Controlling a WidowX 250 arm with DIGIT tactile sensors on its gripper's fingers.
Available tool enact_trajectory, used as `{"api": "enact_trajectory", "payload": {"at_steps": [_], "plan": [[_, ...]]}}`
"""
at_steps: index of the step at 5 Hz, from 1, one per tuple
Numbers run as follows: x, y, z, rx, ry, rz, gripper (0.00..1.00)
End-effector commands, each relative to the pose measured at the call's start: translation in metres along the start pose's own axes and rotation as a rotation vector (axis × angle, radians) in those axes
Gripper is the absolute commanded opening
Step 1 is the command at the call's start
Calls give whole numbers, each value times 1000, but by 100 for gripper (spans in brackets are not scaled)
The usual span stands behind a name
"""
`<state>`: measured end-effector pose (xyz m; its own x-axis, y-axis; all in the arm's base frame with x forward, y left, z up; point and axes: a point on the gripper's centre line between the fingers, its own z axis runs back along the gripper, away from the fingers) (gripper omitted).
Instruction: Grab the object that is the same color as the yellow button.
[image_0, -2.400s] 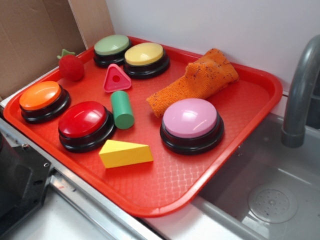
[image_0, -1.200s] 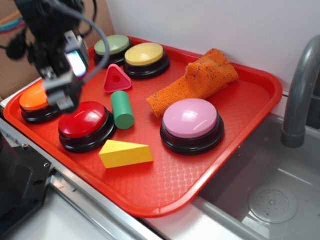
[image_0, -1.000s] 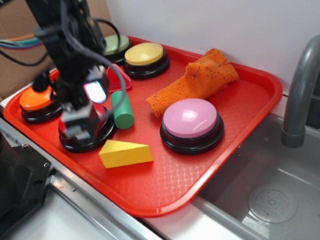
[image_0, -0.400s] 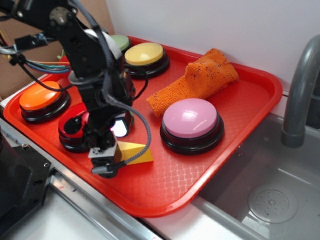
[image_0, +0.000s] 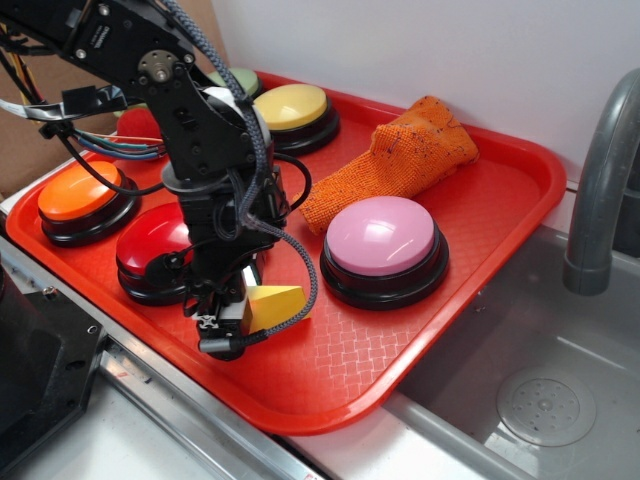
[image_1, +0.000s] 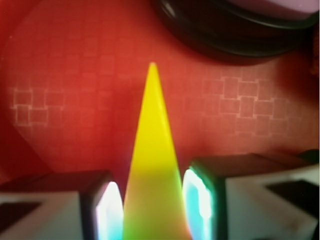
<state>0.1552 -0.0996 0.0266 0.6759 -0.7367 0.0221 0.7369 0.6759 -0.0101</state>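
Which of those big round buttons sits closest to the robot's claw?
The red button, directly beside the gripper that straddles the yellow wedge; the orange, pink and yellow buttons lie farther off.

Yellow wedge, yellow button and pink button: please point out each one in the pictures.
Yellow wedge (image_1: 151, 165): wrist view, its upper face between the jaws.
Yellow button (image_0: 292, 104): exterior view, its dome.
Pink button (image_0: 381, 236): exterior view, middle of its dome.

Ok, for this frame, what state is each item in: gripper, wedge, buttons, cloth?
gripper: down at the tray, fingers either side of the wedge, contact unclear
yellow wedge: lying on the red tray, between the fingers
yellow button: untouched
pink button: untouched
orange button: untouched
orange cloth: crumpled
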Motion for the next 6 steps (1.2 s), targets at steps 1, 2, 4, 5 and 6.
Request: {"api": "enact_trajectory", "payload": {"at_steps": [1,2,4,5,6], "plan": [[-5,15,29,48,-27,152,0],[-3,33,76,90,-82,350,0],[-14,84,143,192,-127,669,0],[-20,104,154,202,-141,743,0],[-19,111,153,211,-59,718,0]]}}
